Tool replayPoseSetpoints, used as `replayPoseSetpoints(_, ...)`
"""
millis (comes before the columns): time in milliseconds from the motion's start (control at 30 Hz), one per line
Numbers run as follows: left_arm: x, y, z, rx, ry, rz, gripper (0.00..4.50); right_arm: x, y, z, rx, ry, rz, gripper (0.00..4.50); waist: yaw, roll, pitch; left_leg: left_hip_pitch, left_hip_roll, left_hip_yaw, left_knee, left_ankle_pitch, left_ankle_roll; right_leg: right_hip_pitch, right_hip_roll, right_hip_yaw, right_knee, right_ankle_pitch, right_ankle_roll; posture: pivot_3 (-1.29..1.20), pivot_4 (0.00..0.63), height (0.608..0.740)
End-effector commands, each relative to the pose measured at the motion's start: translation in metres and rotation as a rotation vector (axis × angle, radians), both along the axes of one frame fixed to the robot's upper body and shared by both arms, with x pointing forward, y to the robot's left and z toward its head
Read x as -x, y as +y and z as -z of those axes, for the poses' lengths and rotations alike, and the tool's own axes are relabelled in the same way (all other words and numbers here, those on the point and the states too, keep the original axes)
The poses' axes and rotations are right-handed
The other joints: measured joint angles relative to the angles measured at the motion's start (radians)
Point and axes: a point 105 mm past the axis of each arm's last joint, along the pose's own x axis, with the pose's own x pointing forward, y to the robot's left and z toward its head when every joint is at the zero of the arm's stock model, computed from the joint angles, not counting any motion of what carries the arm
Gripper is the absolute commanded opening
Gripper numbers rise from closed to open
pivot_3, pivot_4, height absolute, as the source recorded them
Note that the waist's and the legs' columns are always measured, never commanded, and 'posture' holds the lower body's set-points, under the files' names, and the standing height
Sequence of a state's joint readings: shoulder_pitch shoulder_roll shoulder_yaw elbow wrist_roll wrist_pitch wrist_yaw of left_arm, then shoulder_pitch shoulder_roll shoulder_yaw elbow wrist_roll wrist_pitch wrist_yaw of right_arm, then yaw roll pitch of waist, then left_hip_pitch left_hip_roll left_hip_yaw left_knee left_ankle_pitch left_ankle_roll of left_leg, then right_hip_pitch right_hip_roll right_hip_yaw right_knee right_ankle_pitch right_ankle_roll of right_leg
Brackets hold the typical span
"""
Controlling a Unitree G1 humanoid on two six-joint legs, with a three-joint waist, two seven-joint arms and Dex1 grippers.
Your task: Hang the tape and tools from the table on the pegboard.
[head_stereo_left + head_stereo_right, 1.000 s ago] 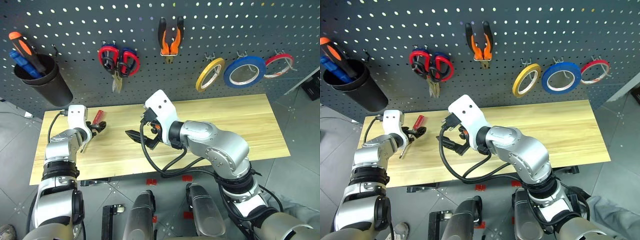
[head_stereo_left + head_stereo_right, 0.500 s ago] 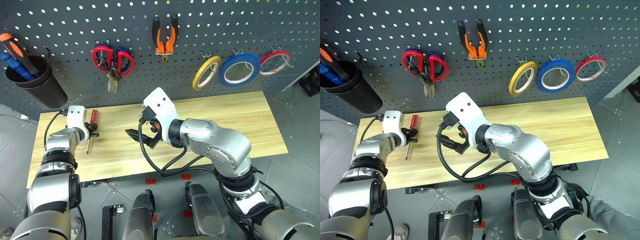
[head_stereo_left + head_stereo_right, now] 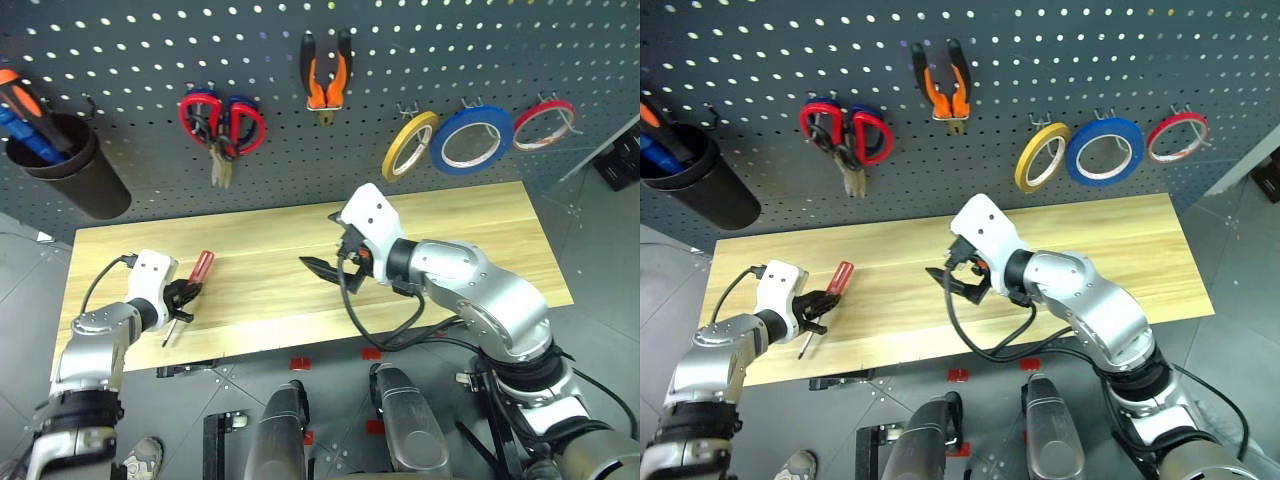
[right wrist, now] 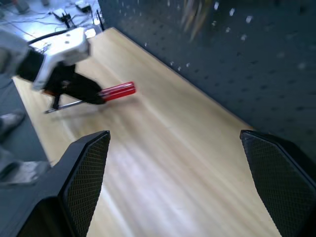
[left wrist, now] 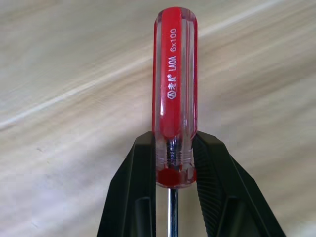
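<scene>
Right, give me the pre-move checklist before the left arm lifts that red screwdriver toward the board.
1. Grip: left gripper is closed on the red-handled screwdriver at the base of its handle, where the shaft begins. Ok.
2. Load: the handle sticks out well past the fingers, so the screwdriver could swing. Cannot tell whether the hold is firm.
3. Clear of the table: cannot tell whether the screwdriver is already lifted.
4. Right gripper: open, holding nothing, above mid-table, apart from the left arm. Ok.
5. Pegboard: blue tape, pliers and scissors already hang there. Ok.
6. Free hook for the screwdriver: cannot tell.
</scene>
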State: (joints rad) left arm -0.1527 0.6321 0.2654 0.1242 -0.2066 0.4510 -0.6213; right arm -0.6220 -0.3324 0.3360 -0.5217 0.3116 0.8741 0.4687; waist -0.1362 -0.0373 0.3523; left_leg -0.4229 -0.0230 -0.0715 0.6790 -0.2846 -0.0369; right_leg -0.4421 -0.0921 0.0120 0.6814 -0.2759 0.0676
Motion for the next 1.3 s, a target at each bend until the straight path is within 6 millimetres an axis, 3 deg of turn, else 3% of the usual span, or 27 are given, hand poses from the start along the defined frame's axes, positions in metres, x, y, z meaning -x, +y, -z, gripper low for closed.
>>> replayPoseSetpoints(33, 0.008, -0.014, -0.043, -0.063, -0.217, 0.034, 0.75, 0.02, 0.002, -0.025, -0.102, -0.107, -0.134, 4.5, 0.001, -0.001, -0.006, 0.0, 0.0, 0.0, 0.0, 0.0, 0.0, 0.0, 0.0, 0.0, 0.0, 0.0, 0.0, -0.2, 0.256, 0.74)
replayPoseSetpoints(167, 0.015, -0.023, -0.068, -0.081, -0.358, 0.009, 0.75, 0.037, 0.001, -0.039, -0.196, -0.069, -0.281, 4.5, 0.002, -0.003, -0.024, 0.0, -0.001, 0.0, 0.0, 0.0, 0.0, 0.0, 0.001, 0.0, -0.001, 0.0, 0.0, -0.19, 0.221, 0.74)
replayPoseSetpoints(333, 0.023, -0.028, -0.115, -0.047, -0.56, -0.008, 0.75, 0.043, -0.005, -0.047, -0.21, -0.097, -0.357, 4.5, 0.003, -0.005, -0.058, -0.001, -0.001, 0.0, -0.001, 0.0, 0.0, 0.001, 0.003, -0.001, -0.001, 0.0, 0.0, -0.17, 0.182, 0.74)
replayPoseSetpoints(533, 0.026, -0.025, -0.186, 0.044, -0.809, -0.05, 0.75, 0.028, -0.008, -0.055, -0.208, -0.155, -0.337, 4.5, 0.009, -0.006, -0.093, -0.001, -0.002, 0.0, 0.0, 0.0, 0.0, 0.001, 0.003, -0.001, -0.001, 0.0, 0.0, -0.14, 0.148, 0.74)
replayPoseSetpoints(833, 0.019, -0.006, -0.262, 0.077, -1.035, -0.076, 0.75, 0.013, -0.008, -0.067, -0.217, -0.228, -0.309, 4.5, -0.001, -0.007, -0.134, -0.001, -0.002, 0.0, 0.0, 0.0, 0.0, 0.001, 0.004, -0.001, -0.001, 0.0, 0.0, -0.15, 0.126, 0.74)
replayPoseSetpoints(900, 0.011, 0.002, -0.271, 0.057, -1.068, -0.097, 0.75, 0.011, -0.006, -0.069, -0.217, -0.242, -0.316, 4.5, -0.005, -0.007, -0.141, 0.0, -0.003, 0.0, 0.0, 0.0, 0.0, 0.002, 0.004, -0.001, -0.001, 0.0, 0.0, -0.14, 0.123, 0.74)
replayPoseSetpoints(1067, -0.003, 0.017, -0.27, 0.05, -1.101, -0.154, 0.75, 0.009, 0.001, -0.074, -0.206, -0.281, -0.332, 4.5, -0.021, -0.005, -0.156, 0.0, -0.003, -0.002, -0.001, 0.0, 0.0, 0.002, 0.004, -0.002, -0.001, 0.0, 0.0, -0.17, 0.119, 0.74)
replayPoseSetpoints(1300, 0.004, 0.028, -0.255, 0.024, -1.097, -0.215, 0.75, 0.008, 0.006, -0.074, -0.206, -0.29, -0.349, 4.5, -0.048, -0.006, -0.161, 0.0, -0.004, -0.003, -0.001, 0.0, 0.0, 0.001, 0.004, -0.001, 0.0, 0.0, 0.0, -0.17, 0.117, 0.74)
